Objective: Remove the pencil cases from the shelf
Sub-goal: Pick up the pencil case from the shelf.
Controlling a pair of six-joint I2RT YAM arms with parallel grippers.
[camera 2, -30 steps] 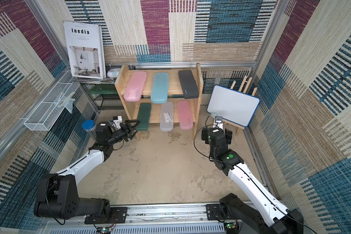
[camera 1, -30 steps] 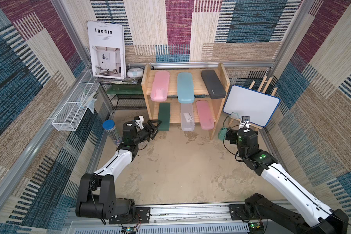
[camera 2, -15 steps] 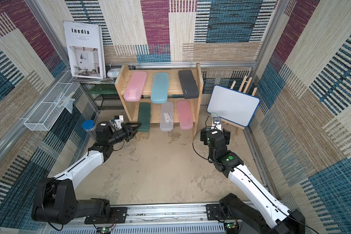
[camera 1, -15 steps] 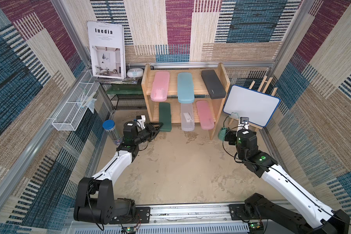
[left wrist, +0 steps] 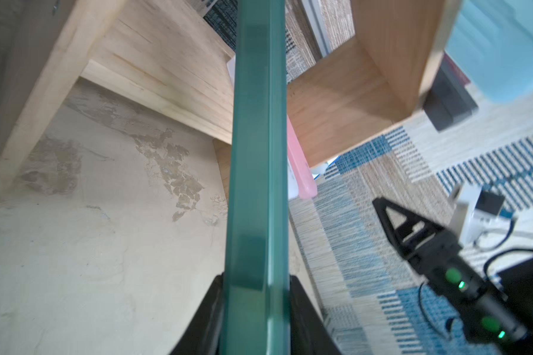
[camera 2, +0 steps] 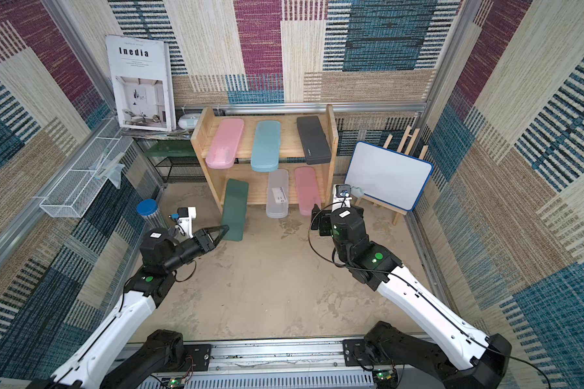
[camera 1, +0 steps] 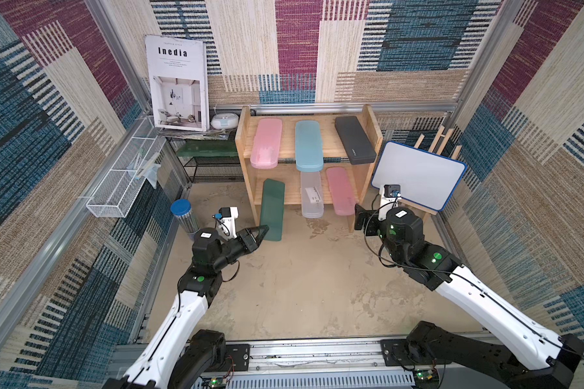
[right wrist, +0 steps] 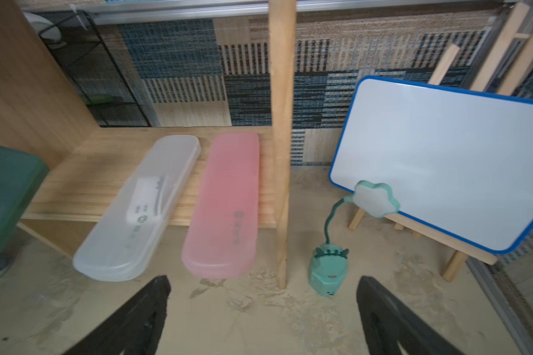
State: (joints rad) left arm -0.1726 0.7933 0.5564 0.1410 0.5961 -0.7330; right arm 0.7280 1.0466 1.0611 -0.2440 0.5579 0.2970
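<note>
gripping: left gripper (camera 1: 264,230), jaws clamped on near end of green case (camera 1: 272,208)
green case: far end lifted off lower board at left side of shelf (camera 1: 373,134); near end stuck out well past front edge, over floor; seen edge-on between both fingers in left wrist view
right gripper (right wrist: 262,292): jaws spread wide, nothing between them; high over floor, just in front of shelf's right side panel
upper board: upper pink case (camera 1: 266,143), blue case (camera 1: 308,146), black case (camera 1: 354,139), side by side, apart, front ends overhanging edge
lower board: clear case (camera 1: 311,195) and lower pink case (camera 1: 340,192), side by side to right of green case, front ends overhanging edge
beside shelf: whiteboard (camera 1: 418,175) on right, lamp (right wrist: 328,270) at its foot; pencil tube (camera 1: 184,215) on floor near left gripper
</note>
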